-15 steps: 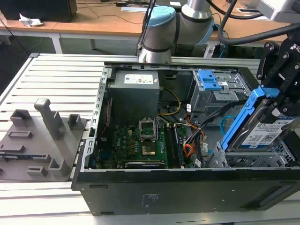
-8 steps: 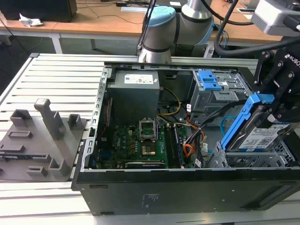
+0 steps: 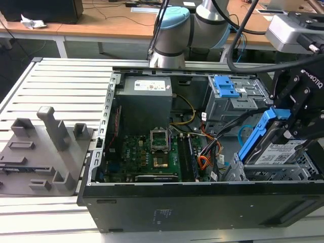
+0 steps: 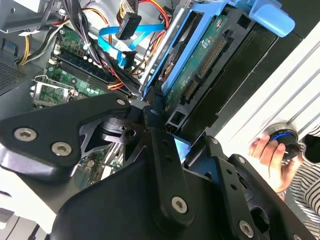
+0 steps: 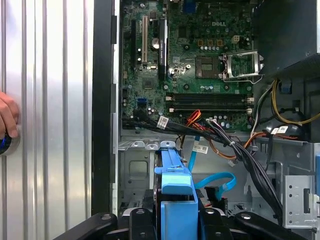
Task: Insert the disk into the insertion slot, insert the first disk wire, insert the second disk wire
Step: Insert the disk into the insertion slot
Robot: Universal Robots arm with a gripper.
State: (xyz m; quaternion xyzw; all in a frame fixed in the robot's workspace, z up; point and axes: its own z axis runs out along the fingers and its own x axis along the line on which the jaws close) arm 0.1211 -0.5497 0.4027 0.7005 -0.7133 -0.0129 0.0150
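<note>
My gripper (image 3: 280, 126) is shut on the disk (image 3: 277, 152), a silver drive with a white label in a bright blue carrier (image 3: 255, 132). It holds the disk tilted, with its lower end at the mouth of the insertion slot (image 3: 293, 173), the grey perforated cage at the case's front corner on the exterior view's right. In the second wrist view the black fingers (image 4: 159, 131) clamp the carrier (image 4: 187, 35). The second disk wire (image 4: 114, 40), a light-blue cable, loops loose beside the cage. The first disk wire (image 4: 129, 22), an orange-red bundle with a black plug, lies loose near it.
The open computer case (image 3: 202, 202) lies on a slatted metal table (image 3: 66, 81). A taller grey bay with a blue latch (image 3: 225, 86) stands behind the cage. Black cable bundles (image 5: 240, 150) cross beside the motherboard (image 5: 200, 60). A person's hand (image 4: 267, 155) rests on a knob outside the case.
</note>
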